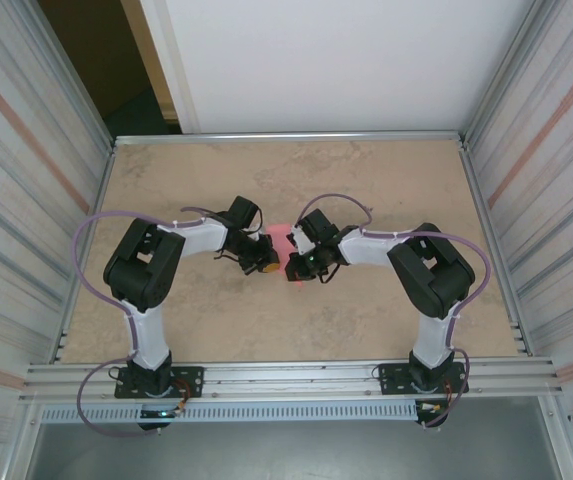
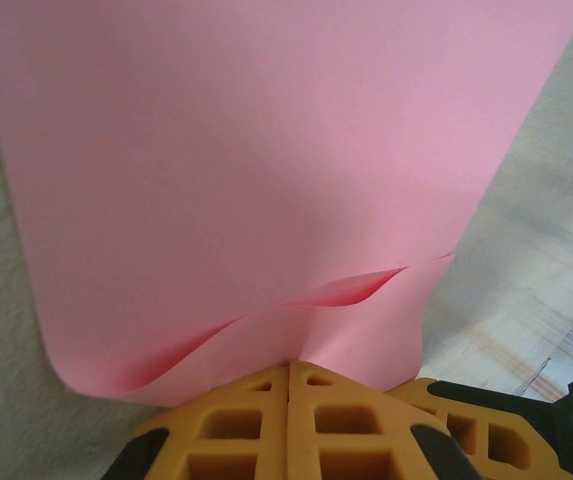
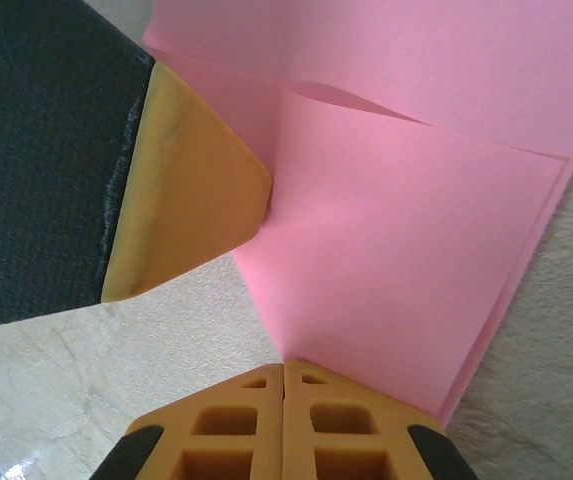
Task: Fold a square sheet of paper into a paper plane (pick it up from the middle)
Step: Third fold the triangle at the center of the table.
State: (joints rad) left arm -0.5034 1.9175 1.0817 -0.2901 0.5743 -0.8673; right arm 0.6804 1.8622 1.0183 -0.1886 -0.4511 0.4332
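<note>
Left gripper [image 2: 288, 372] jaws clamped tight on one edge of pink paper sheet [image 2: 266, 150]. Right gripper [image 3: 284, 368] jaws pinched on same sheet from opposite side. We see sheet doubled over, two layers showing, loose flap bowed in soft curve. From above, we find both arms meeting at middle of worktop [image 1: 366, 190], sheet held between them, well clear of every edge.

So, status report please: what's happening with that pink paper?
Left jaws shut on pink sheet; right jaws too, opposite side. Sheet doubled over, loose edge curling. Nothing in the way.
</note>
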